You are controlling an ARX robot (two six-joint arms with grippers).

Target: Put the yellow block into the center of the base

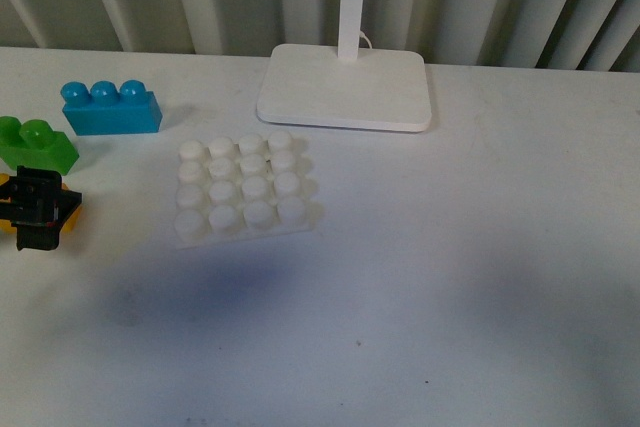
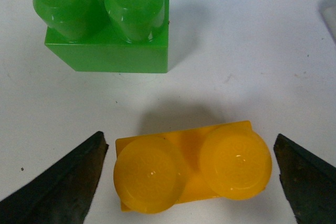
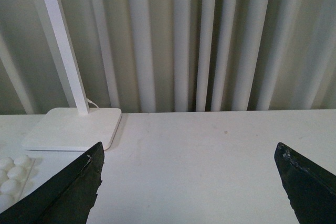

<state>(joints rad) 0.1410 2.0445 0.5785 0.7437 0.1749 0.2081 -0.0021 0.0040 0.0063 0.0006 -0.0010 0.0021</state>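
While studs-up, yellow block lengthwise finger-to-finger.

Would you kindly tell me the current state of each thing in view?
yellow block: on the table, studs up, between the left jaws, not yet gripped.
left gripper: open, straddling the yellow block.
right gripper: open, empty.
green block: on the table, studs up, untouched.
blue block: on the table, studs up, untouched.
base: flat on the table, every stud bare.
lamp stand: upright at the back.
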